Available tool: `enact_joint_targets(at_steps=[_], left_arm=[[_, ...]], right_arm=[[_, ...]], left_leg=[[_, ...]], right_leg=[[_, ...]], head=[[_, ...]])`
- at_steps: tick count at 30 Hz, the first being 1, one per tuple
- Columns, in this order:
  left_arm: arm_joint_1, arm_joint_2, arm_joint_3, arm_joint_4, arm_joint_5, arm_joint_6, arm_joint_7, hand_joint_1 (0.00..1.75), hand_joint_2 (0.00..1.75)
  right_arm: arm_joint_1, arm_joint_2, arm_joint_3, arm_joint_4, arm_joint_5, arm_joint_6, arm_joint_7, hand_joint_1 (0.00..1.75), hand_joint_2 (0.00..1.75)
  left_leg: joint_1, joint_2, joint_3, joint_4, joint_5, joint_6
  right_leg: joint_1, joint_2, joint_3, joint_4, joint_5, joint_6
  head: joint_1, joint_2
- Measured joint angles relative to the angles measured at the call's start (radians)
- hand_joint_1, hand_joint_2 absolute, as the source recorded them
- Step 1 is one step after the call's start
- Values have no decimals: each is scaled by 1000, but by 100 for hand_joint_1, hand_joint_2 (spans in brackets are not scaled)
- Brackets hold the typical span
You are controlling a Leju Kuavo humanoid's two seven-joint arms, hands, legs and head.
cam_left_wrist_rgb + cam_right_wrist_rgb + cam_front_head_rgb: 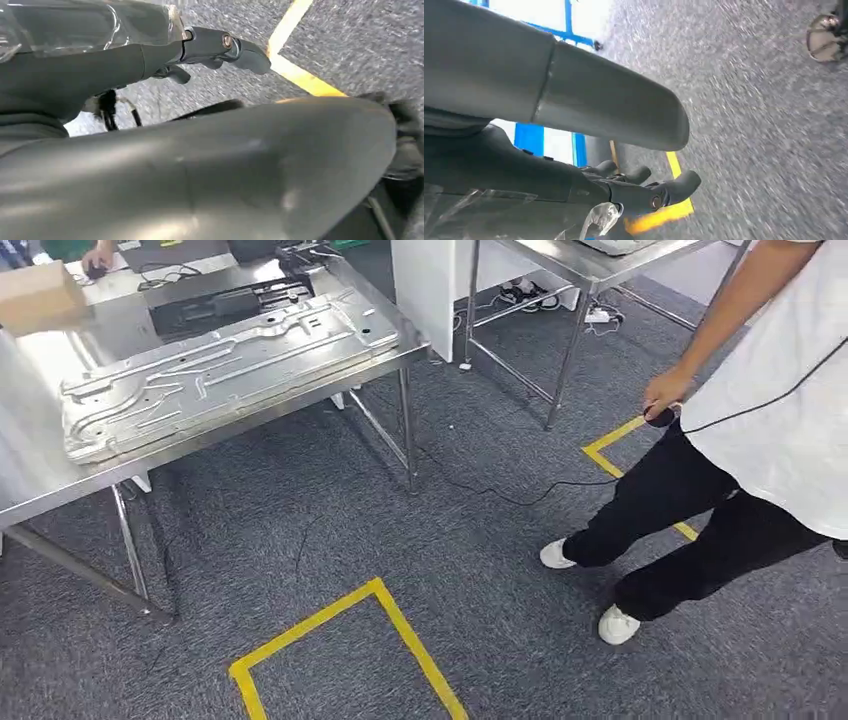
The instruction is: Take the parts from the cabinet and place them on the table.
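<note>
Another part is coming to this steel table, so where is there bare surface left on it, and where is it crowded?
The table is bare along its near edge in front of the stamped metal panel, and at its left end below the cardboard box. The far side is crowded: a black part and cables lie behind the panel.

The table (60, 490) and carpet (480, 570) are seen from high up; yellow tape (300, 75) on that carpet is seen close by both wrist views.
</note>
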Motion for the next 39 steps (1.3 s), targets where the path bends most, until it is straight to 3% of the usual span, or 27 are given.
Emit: enact_joint_targets(at_steps=[2, 3, 4, 8, 9, 10, 11, 13, 14, 15, 17, 18, 19, 20, 23, 24, 25, 26, 28, 29, 30, 32, 33, 34, 35, 37, 39], left_arm=[[-4, 0, 0, 0, -3, 0, 5, 0, 0], [-5, 0, 0, 0, -3, 0, 8, 0, 0], [-5, 0, -1, 0, -3, -1, 9, 0, 0], [-5, -1, -2, 0, -2, -3, 12, 0, 0], [-9, -2, -2, 0, 0, -3, 12, 0, 0], [-10, -2, -2, 0, 3, -2, 11, 0, 0], [-8, -2, -1, 0, 8, -2, 11, 0, 0], [-2, -1, -1, 0, 13, 0, 12, 0, 0], [-1, -1, -1, 0, 15, 0, 12, 0, 0], [-1, -1, -1, 0, 15, 0, 12, 0, 0], [-4, -1, -1, 0, 16, 0, 15, 0, 0], [-4, -1, -1, 0, 17, 0, 15, 0, 0], [-4, 0, -1, 0, 19, 0, 15, 0, 0], [-5, 0, -1, 0, 19, 0, 15, 0, 0], [-8, 1, -1, 0, 23, 1, 18, 0, 0], [-10, 1, -1, 0, 23, 1, 18, 0, 0], [-11, 1, -1, 0, 23, 1, 18, 0, 0], [-9, 1, -1, 0, 23, 1, 19, 0, 0], [-2, 1, -1, 0, 23, 1, 23, 0, 0], [0, 1, -1, 0, 24, 2, 25, 0, 0], [1, 1, -1, 0, 24, 3, 26, 0, 0], [-2, 2, -1, 0, 24, 6, 29, 0, 0], [-3, 2, -1, 0, 24, 6, 30, 0, 0], [-3, 4, -1, 0, 24, 6, 30, 0, 0], [-3, 4, -1, 0, 24, 4, 33, 0, 0], [-4, 4, -1, 0, 26, 1, 43, 0, 0], [-8, 4, -1, 0, 27, 0, 43, 0, 0]], right_arm=[[1, 3, 0, 0, 3, 5, 3, 0, 0], [1, 5, 0, 0, 5, 10, 4, 0, 0], [0, 8, 0, 0, 11, 13, 6, 0, 0], [6, 11, 5, 1, 27, 29, 21, 0, 0], [6, 11, 6, 2, 30, 32, 23, 0, 0], [5, 13, 8, 2, 30, 34, 25, 0, 0], [5, 14, 11, 2, 30, 35, 25, 0, 0], [3, 18, 13, 2, 30, 38, 26, 0, 0], [3, 19, 13, 2, 30, 38, 26, 0, 0], [3, 20, 13, 2, 30, 38, 27, 0, 0], [3, 20, 14, 2, 29, 38, 27, 0, 0], [2, 20, 14, 2, 29, 37, 27, 0, 0], [2, 23, 15, 2, 29, 37, 27, 0, 0], [0, 23, 16, 2, 29, 37, 27, 0, 0], [3, 24, 16, 2, 25, 34, 27, 0, 0], [2, 24, 17, 2, 24, 34, 27, 0, 0], [2, 24, 17, 2, 26, 29, 27, 0, 0], [-2, 24, 18, 2, 31, 27, 28, 0, 0], [-2, 24, 22, 2, 32, 25, 30, 0, 0], [-1, 24, 24, 2, 32, 25, 31, 0, 0], [0, 24, 26, 2, 33, 26, 34, 0, 0], [0, 24, 30, 2, 35, 29, 39, 0, 0], [0, 24, 31, 2, 38, 33, 39, 0, 0], [0, 26, 32, 2, 40, 37, 42, 0, 0], [-5, 26, 33, 2, 42, 46, 52, 0, 0], [0, 26, 40, 2, 52, 62, 73, 0, 0], [6, 25, 50, 2, 65, 66, 83, 0, 0]], left_leg=[[0, -11, 78, -169, 92, 8], [0, -48, 118, -257, 132, 14], [-2, -85, 133, -307, 145, 16], [0, -49, 134, -322, 147, 37], [3, -35, 135, -326, 152, 44], [3, -27, 135, -326, 152, 49], [0, -13, 137, -326, 151, 54], [-4, 19, 136, -325, 149, 56], [-5, 33, 136, -325, 148, 57], [-5, 45, 137, -325, 147, 55], [-4, 62, 142, -325, 143, 52], [-2, 76, 149, -324, 138, 44], [-14, 85, 152, -322, 132, 36], [-14, 92, 153, -320, 128, 30], [-12, 122, 159, -322, 124, 17], [-5, 104, 158, -314, 115, 8], [-3, 51, 145, -275, 85, 3], [-1, 23, 110, -199, 39, 1], [-1, 5, 25, -17, -38, -1], [-2, 3, 0, 30, -44, 1], [-3, 0, -2, 24, -26, 5], [-6, -8, 53, -109, 59, 17], [-6, -33, 102, -218, 112, 25], [-6, -93, 130, -291, 138, 31], [-8, -88, 133, -311, 137, 30], [-13, -71, 132, -306, 137, 32], [-3, -46, 135, -321, 153, 47]], right_leg=[[0, 28, 3, 0, 1, 2], [-1, 40, 3, 0, 2, 4], [6, 50, -2, 5, 2, 9], [8, 95, -19, 9, 7, 31], [5, 56, -21, 25, -5, 33], [8, -1, -43, 72, -40, 38], [8, -24, -81, 154, -86, 44], [1, -39, -163, 323, -154, 54], [-1, -41, -182, 360, -156, 56], [-3, -44, -173, 343, -137, 58], [-4, -57, -108, 217, -69, 59], [-5, -98, -33, 82, -15, 60], [0, -144, -9, 27, -18, 59], [2, -120, -10, 28, -12, 44], [6, -86, -20, 29, -12, 23], [-1, -77, -19, 26, -7, 15], [0, -67, -20, 26, -6, 12], [0, -60, -23, 27, -3, 4], [4, -34, -28, 27, 1, -1], [7, -18, -29, 27, 1, -2], [8, -3, -29, 28, 2, -3], [9, 25, -26, 28, 4, -2], [9, 39, -24, 28, 5, 0], [7, 48, -26, 28, 7, 3], [14, 63, -29, 33, 7, 7], [9, 81, -35, 29, 11, 16], [9, 87, -41, 34, 11, 26]], head=[[0, 0], [0, 0], [0, 0], [2, 0], [1, 0], [5, 0], [6, 0], [6, 0], [5, 0], [6, 0], [5, 0], [5, 0], [5, 0], [4, 0], [5, 0], [5, 0], [4, 0], [4, 0], [4, 0], [4, 0], [5, 0], [4, 0], [4, 0], [4, 0], [4, 0], [5, 0], [5, 0]])
